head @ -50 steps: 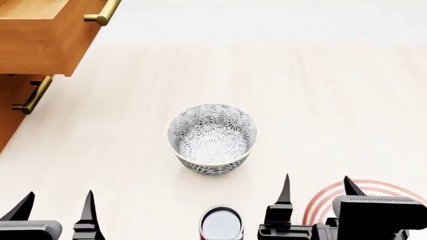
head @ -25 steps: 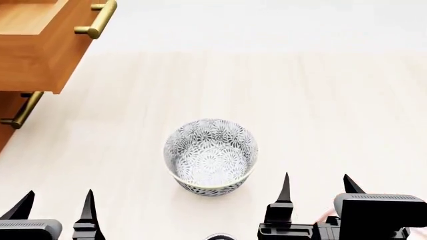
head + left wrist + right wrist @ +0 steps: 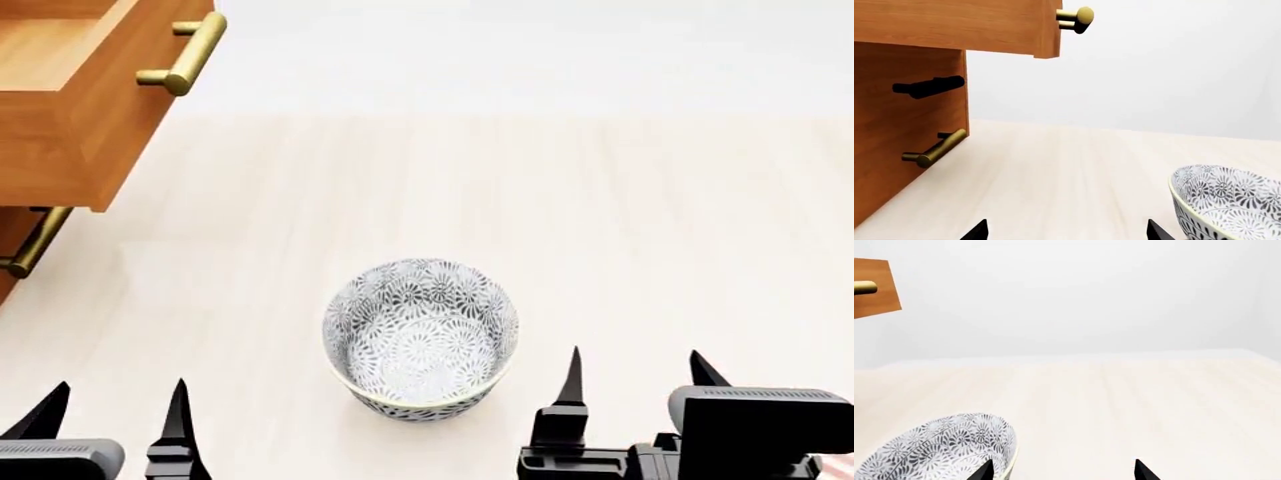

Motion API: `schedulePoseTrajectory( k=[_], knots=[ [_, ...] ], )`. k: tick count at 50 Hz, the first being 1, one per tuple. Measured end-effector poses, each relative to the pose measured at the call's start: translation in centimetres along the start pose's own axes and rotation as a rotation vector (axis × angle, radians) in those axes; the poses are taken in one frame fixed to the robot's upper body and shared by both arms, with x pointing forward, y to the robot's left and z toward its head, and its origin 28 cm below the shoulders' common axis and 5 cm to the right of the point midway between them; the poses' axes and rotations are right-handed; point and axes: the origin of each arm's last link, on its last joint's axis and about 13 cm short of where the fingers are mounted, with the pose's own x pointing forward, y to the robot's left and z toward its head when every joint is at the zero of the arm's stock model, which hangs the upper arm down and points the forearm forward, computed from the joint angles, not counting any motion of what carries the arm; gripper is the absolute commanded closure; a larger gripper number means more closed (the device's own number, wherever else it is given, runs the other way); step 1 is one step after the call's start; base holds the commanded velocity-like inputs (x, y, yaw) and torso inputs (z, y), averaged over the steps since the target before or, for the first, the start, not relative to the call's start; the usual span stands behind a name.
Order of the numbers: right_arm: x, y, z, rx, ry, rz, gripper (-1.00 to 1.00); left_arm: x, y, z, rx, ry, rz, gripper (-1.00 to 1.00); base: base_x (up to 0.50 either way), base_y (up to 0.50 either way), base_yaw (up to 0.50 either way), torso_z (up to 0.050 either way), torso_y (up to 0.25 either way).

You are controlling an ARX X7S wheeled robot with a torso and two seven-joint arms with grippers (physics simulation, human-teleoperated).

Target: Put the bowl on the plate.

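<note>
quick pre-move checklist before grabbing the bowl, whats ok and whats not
1. Bowl upright and empty on the table: ok.
2. Right gripper open, nothing between its fingers: ok.
3. Left gripper open and empty: ok.
4. A gripper lined up on the bowl: not ok; it sits between the two grippers, and in the right wrist view its rim lies just off to one side of the fingers.
5. Plate in view as the target: not ok; only a faint red trace shows at the head view's lower right corner.
6. Open drawer apart from the bowl: ok.
</note>
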Motion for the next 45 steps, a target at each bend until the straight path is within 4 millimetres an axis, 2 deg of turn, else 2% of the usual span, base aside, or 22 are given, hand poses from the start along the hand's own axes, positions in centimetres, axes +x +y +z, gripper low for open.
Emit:
schedulePoseTrajectory(
  k=[13, 22, 45],
  knots=[
    [0.1, 0.0, 0.2, -0.005, 0.008, -0.004, -1.0, -0.1, 0.0, 0.0, 0.0, -0.001, 0.002, -1.0, 0.0, 0.0, 0.0, 0.0, 0.0],
    [0.6, 0.3, 1.1, -0.02, 0.038, 0.009, -1.0, -0.1, 0.1, 0.0, 0.001, 0.001, 0.007, -1.0, 0.0, 0.0, 0.0, 0.0, 0.0],
    [3.0, 2.4, 6.5, -0.159, 0.104, 0.204, -1.0, -0.4, 0.3, 0.3, 0.004, -0.01, 0.018, -1.0, 0.0, 0.0, 0.0, 0.0, 0.0]
  ],
)
